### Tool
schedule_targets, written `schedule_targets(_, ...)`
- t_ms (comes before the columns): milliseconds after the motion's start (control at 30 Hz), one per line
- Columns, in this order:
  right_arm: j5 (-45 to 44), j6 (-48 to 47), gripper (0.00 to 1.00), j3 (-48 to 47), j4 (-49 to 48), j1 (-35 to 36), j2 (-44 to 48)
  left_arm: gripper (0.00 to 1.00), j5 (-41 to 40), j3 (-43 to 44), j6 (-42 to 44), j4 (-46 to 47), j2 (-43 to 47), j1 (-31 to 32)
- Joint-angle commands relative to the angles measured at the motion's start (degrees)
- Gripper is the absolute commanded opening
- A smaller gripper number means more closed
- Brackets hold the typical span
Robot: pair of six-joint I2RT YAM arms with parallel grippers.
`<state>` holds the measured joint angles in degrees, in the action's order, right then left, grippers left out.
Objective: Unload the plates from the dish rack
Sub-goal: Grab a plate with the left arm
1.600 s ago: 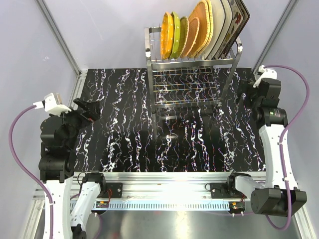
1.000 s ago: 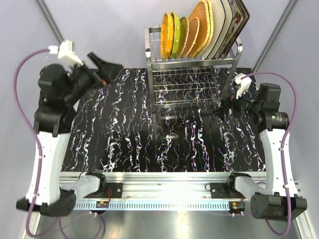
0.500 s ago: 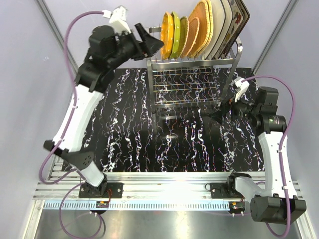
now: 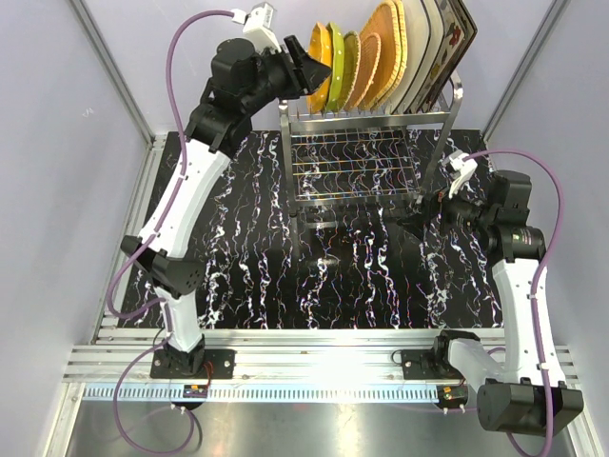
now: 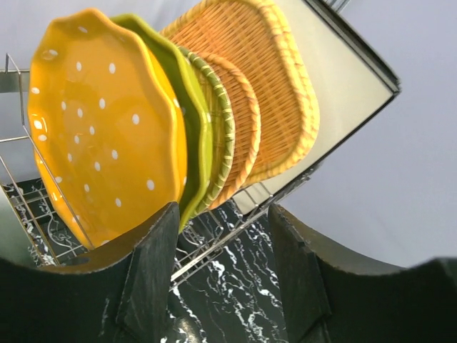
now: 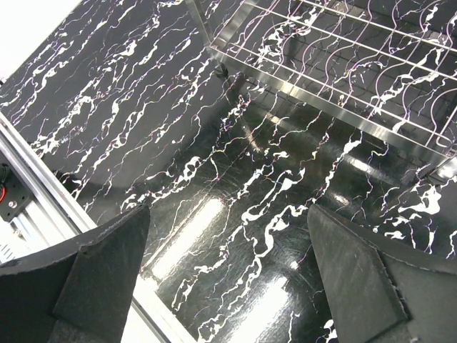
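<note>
The dish rack (image 4: 369, 119) stands at the back of the table, and its top tier holds several plates on edge. From the left come an orange dotted plate (image 4: 319, 69), a lime-green one (image 4: 336, 63), orange woven ones (image 4: 381, 52), cream square ones (image 4: 421, 46) and a patterned one (image 4: 457, 43). My left gripper (image 4: 306, 65) hovers high, just left of the orange dotted plate (image 5: 107, 136). It is open and only table and rack wire (image 5: 228, 239) show between its fingers. My right gripper (image 4: 419, 215) stands wide open and empty, low by the rack's right legs.
The rack's lower grid shelf (image 6: 343, 64) is bare, and the right wrist view looks across it. The black marbled tabletop (image 4: 247, 267) spreads in front of the rack. A metal rail (image 4: 314, 347) runs along the near edge, and grey walls close in on both sides.
My left arm has swung up from the table's left side to the rack's top-left corner, and its jaws have narrowed. The right arm has shifted sideways toward the rack.
</note>
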<state>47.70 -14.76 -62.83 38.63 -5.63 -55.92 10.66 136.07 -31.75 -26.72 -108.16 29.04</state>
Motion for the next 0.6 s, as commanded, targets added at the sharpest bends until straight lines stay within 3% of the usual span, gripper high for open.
schedule_targets(0,1.3,0.4,1.00,0.2,-2.2,0.2,1.3,0.54,-1.1,2.3,1.9,3.9,-1.3,0.4)
schedule_targets(567,0.6,-0.1,1.00,0.8,-2.3,0.2,2.0,0.43,-2.7,2.1,6.2,4.1,-5.0,0.8)
